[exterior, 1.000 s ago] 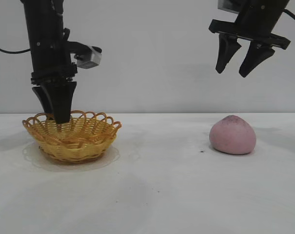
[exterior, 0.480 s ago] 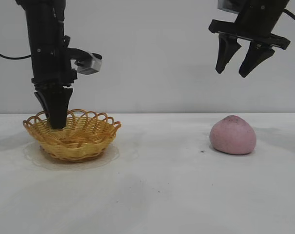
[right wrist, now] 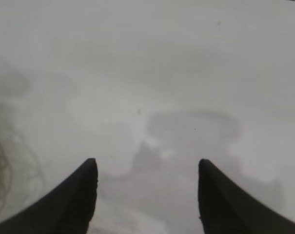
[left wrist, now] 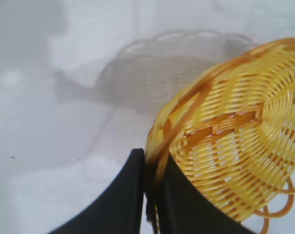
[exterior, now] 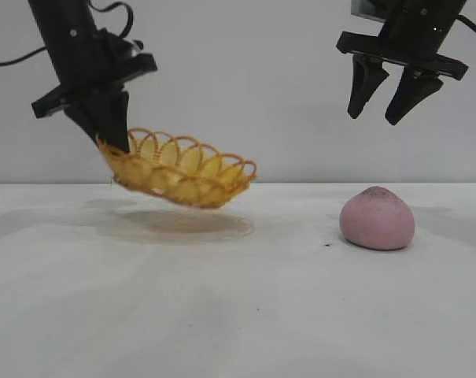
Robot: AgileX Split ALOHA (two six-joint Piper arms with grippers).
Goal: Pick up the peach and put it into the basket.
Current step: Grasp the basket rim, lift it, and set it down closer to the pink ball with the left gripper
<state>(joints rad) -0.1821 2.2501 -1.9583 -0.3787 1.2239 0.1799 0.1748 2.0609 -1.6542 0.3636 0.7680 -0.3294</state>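
Note:
The yellow wicker basket hangs tilted above the table at the left, off the surface, its shadow below it. My left gripper is shut on the basket's rim at its left end; in the left wrist view the two black fingers pinch the woven wall of the basket at the left gripper. The pink peach lies on the table at the right. My right gripper hangs open high above the peach, with nothing between its fingers. In the right wrist view the right gripper shows mostly bare table.
The white table stretches wide around the peach. A small dark speck lies on the table just left of the peach. A plain wall stands behind.
My left gripper closed on the basket's rim, then lifted it off the table and carried it rightward, tilted. The peach and right gripper have not moved.

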